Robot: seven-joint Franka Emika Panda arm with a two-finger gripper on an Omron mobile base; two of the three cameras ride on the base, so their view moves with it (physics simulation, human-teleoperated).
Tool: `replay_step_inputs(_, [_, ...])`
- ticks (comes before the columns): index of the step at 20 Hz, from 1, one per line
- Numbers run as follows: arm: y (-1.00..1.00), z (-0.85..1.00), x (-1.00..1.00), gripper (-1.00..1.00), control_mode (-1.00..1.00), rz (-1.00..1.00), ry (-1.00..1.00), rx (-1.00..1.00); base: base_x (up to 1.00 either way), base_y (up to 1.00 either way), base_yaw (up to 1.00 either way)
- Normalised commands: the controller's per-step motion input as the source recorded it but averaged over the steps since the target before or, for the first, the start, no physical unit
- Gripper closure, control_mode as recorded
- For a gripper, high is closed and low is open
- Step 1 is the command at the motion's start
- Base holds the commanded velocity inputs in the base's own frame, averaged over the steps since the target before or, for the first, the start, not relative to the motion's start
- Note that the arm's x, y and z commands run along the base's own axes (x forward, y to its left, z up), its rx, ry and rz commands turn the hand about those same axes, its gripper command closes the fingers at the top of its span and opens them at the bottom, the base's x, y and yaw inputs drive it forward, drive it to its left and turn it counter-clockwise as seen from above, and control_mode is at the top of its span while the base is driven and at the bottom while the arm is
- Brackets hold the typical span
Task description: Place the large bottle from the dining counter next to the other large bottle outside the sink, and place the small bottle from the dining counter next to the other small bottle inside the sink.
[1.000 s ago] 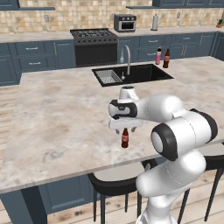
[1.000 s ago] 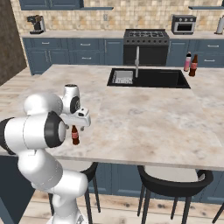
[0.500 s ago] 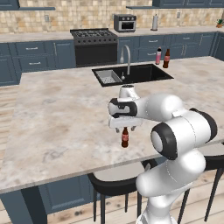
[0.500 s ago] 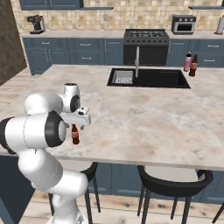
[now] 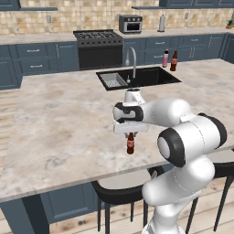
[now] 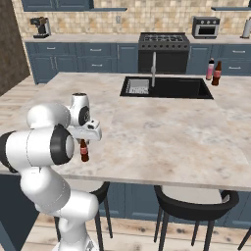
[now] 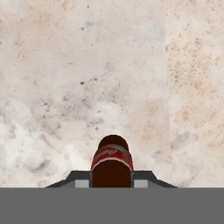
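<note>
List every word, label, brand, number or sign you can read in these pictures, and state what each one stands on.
None can be read.
Small bottle in the gripper: its red label band bears a pale mark, too blurred to read.
Two bottles beside the sink: too small to tell any print.
Microwave: no legible print.

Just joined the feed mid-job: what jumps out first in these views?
The big white arm dominates the foreground, its gripper closed around the neck of a small dark bottle standing near the front edge of the marble dining counter. Farther back, the black sink is cut into the same counter, with a pink bottle and a dark bottle standing just outside its far right corner.
</note>
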Motion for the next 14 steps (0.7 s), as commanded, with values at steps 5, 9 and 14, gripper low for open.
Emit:
replay_step_inputs(5, [-0.01,0.09,0.11,1.00,-1.00,0.00,0.04,0.00,0.00,0.00,0.00])
replay_step_inputs(9, [0.00,0.60,0.06,1.00,-1.00,0.00,0.16,0.00,0.00,0.00,0.00])
replay_step_inputs(14, [0.00,0.67,-0.24,1.00,-1.00,0.00,0.06,0.00,0.00,0.00,0.00])
